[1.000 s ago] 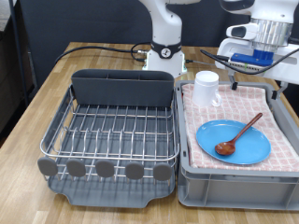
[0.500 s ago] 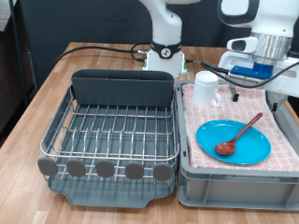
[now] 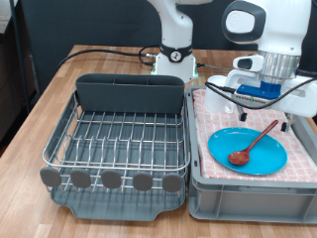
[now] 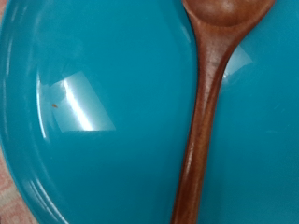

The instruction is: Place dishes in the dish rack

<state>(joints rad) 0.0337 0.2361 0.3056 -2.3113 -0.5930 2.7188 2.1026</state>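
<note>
Dishes all lie in the grey bin (image 3: 248, 188), none in the dish rack (image 3: 119, 139) on the table (image 3: 45, 94). The pincer (image 3: 265, 111) has dropped lower and shifted toward the rack since a moment ago, now hanging just above the blue plate (image 3: 260, 159) and wooden spoon (image 3: 252, 145); the mug (image 3: 213, 91) is partly hidden beyond it. The pincer is open.

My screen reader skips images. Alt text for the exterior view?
A white robot arm's gripper hangs over a blue plate with a wooden spoon on it, in a cloth-lined bin. Beside it, on the view's left, the dish rack holds no dishes.
</note>
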